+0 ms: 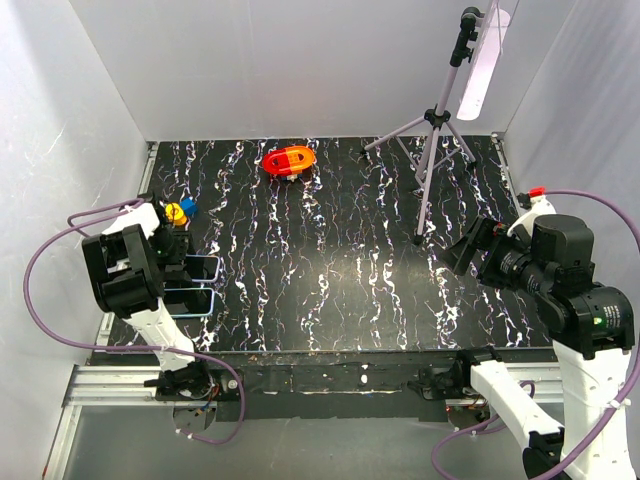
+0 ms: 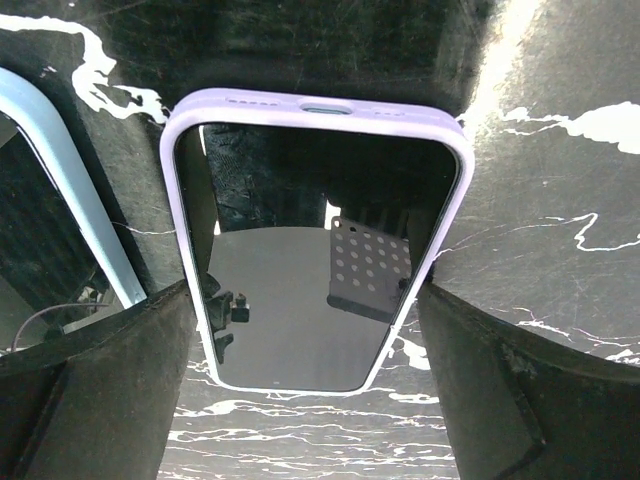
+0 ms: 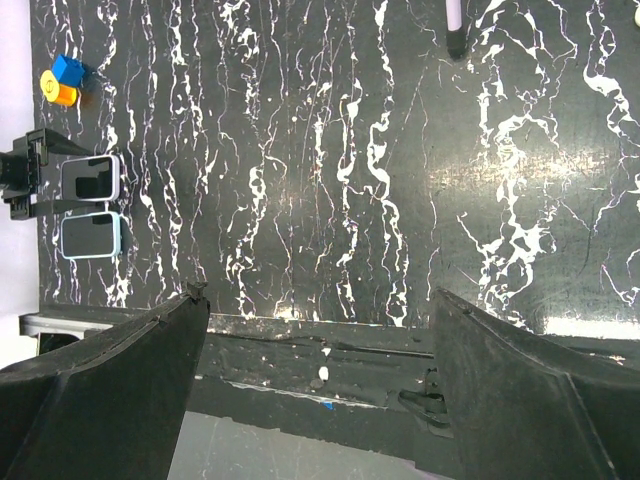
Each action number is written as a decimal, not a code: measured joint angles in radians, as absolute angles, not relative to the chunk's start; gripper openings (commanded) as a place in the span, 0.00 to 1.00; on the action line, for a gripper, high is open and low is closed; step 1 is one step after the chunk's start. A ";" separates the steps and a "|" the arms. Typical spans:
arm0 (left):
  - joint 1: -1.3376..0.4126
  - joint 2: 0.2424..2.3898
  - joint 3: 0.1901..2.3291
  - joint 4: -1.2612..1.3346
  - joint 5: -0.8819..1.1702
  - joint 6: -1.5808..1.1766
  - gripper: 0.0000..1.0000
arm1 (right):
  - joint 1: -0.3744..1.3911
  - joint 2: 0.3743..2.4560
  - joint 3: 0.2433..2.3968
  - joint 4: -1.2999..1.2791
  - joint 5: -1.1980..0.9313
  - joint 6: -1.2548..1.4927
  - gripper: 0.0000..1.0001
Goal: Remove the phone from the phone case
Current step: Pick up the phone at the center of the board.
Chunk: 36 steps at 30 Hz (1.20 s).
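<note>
A phone in a lilac case lies on the black marbled table at the left, also visible as the lilac-cased phone. My left gripper is open and straddles its near half, with the fingers close against the case's two long sides. Beside it lies a second phone in a light blue case. My right gripper hangs open and empty over the table's right side, far from both phones.
Yellow and blue toy blocks sit just beyond the phones. A red and orange toy rests at the back. A tripod with a lamp stands at the back right. The table's near edge rail runs below.
</note>
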<state>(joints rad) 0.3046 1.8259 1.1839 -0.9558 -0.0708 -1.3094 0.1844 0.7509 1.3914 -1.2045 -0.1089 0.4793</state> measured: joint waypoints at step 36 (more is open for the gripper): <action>-0.229 1.503 1.029 -0.599 0.333 -0.868 0.00 | 0.436 0.817 0.886 -0.628 -0.406 0.610 0.90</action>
<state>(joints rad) -0.2287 1.5032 1.0290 -0.5991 0.3332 -0.8680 0.4362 0.8165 0.8856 -0.6281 -0.4065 0.6102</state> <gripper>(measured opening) 0.717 0.914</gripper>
